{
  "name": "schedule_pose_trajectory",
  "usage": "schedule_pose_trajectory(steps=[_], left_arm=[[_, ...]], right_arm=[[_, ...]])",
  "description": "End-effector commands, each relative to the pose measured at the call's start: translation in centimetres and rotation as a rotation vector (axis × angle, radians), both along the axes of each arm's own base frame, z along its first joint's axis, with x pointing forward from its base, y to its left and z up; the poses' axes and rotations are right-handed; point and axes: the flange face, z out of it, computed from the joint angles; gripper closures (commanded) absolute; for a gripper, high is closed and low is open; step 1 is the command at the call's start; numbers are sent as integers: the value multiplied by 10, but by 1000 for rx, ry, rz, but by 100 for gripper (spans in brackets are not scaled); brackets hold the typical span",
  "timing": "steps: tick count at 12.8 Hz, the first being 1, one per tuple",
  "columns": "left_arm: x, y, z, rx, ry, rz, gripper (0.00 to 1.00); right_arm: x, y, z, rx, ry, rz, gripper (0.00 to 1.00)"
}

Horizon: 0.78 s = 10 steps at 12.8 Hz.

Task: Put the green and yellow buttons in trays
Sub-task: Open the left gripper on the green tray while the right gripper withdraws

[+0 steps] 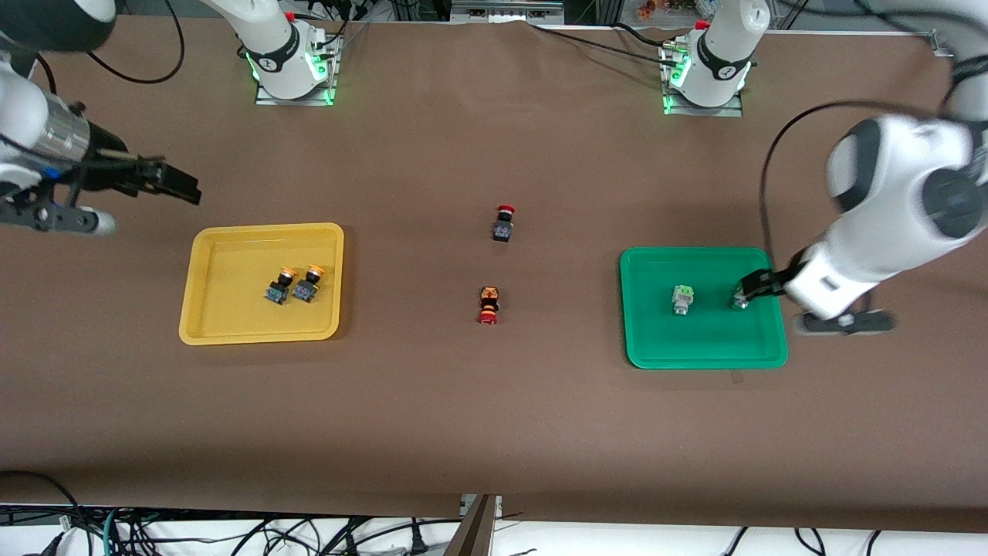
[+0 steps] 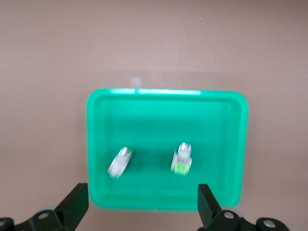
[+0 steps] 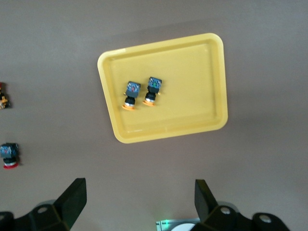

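Two yellow-orange buttons (image 1: 279, 287) (image 1: 307, 284) lie side by side in the yellow tray (image 1: 231, 262). Two silver-white buttons, one with a light-green end (image 1: 682, 300) (image 1: 739, 301), lie in the green tray (image 1: 710, 340). My left gripper (image 1: 752, 284) is open and empty high above the green tray. In the left wrist view (image 2: 141, 204) both buttons (image 2: 119, 162) (image 2: 182, 158) lie apart in the tray (image 2: 163, 125). My right gripper (image 1: 181, 188) is open and empty over bare table beside the yellow tray. The right wrist view (image 3: 139, 197) shows that tray (image 3: 192, 82) with its buttons (image 3: 130, 95) (image 3: 152, 90).
Two red-capped buttons lie mid-table between the trays: one with a black body (image 1: 503, 223), one with an orange-black body (image 1: 488, 304) nearer the front camera. Both show in the right wrist view (image 3: 8, 155) (image 3: 2, 95). The arm bases stand at the table's back edge.
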Motion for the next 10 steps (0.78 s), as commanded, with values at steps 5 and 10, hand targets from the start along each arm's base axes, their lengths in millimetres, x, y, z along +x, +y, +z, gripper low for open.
schedule_pose_trajectory(steps=[5,10], left_arm=[[-62,45,111,-39,71,56,0],[-45,45,107,-34,104,54,0]], right_arm=[[-30,-21,20,3,-44,79,0],[-21,-15,21,8,-48,90,1]])
